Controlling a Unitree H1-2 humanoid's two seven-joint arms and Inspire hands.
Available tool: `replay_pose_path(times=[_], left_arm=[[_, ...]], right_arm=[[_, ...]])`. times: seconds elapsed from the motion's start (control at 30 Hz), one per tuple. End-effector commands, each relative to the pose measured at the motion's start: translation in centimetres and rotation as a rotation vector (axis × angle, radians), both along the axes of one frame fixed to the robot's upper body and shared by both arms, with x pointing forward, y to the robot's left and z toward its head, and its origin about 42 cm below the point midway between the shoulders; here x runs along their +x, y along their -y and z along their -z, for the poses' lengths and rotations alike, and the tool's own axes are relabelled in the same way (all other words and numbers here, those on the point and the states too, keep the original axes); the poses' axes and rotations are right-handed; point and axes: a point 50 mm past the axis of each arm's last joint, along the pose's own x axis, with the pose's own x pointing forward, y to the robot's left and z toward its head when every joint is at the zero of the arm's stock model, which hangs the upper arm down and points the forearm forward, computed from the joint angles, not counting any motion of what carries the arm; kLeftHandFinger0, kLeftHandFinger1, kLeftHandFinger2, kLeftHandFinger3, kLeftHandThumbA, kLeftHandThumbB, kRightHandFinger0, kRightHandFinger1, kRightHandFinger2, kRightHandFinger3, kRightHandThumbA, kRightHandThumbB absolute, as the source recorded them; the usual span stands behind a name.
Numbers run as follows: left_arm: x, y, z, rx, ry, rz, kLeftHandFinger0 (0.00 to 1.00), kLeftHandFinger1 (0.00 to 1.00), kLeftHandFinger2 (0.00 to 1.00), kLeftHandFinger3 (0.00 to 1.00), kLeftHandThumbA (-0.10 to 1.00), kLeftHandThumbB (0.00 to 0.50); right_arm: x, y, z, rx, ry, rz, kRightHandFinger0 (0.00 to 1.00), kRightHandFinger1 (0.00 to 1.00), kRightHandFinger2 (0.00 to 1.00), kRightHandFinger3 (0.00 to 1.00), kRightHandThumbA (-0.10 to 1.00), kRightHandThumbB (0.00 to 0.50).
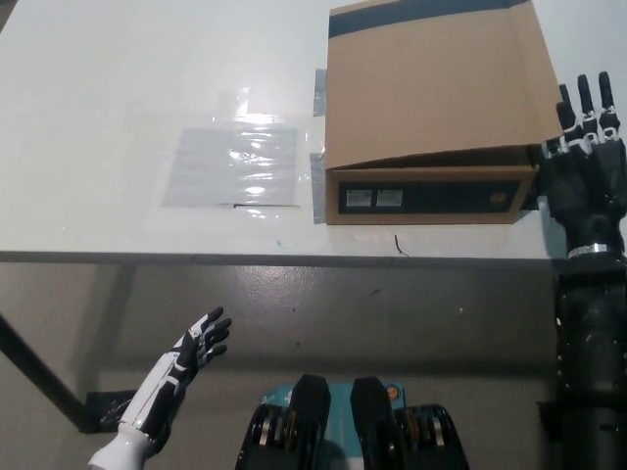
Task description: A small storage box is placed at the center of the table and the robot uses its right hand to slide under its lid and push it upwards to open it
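The black right hand (584, 166), fingers spread and holding nothing, stands just right of the cardboard storage box (436, 113) on the white table (118, 117), while the open white left hand (196, 348) rests below the near edge.

The black right hand (584, 162) is held upright at the right edge of the view, fingers extended and slightly spread, with the black forearm rising from below. The white left hand (194, 348) is held low at the lower left, fingers spread.
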Motion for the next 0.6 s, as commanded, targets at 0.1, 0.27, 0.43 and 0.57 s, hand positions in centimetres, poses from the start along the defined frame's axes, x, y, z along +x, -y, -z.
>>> replay_pose_path(times=[0.1, 0.27, 0.43, 0.57], left_arm=[[0.4, -0.1, -1.2, -0.009, 0.054, 0.016, 1.0, 1.0, 1.0, 1.0, 1.0, 0.382], [0.4, -0.1, -1.2, -0.012, 0.056, 0.017, 1.0, 1.0, 1.0, 1.0, 1.0, 0.379], [0.5, 0.0, -1.4, -0.007, 0.053, 0.013, 1.0, 1.0, 1.0, 1.0, 1.0, 0.381], [0.4, -0.2, -1.4, -0.003, 0.053, 0.014, 1.0, 1.0, 1.0, 1.0, 1.0, 0.386]], right_arm=[[0.1, -2.4, -3.3, -0.03, 0.083, -0.042, 1.0, 1.0, 1.0, 1.0, 1.0, 0.31], [-0.1, -3.9, -3.8, -0.011, 0.078, -0.065, 1.0, 1.0, 1.0, 1.0, 1.0, 0.285], [-0.2, -4.4, -4.2, -0.003, 0.09, -0.081, 1.0, 1.0, 1.0, 1.0, 1.0, 0.301], [-0.1, -4.8, -4.7, -0.006, 0.101, -0.09, 1.0, 1.0, 1.0, 1.0, 1.0, 0.311]])
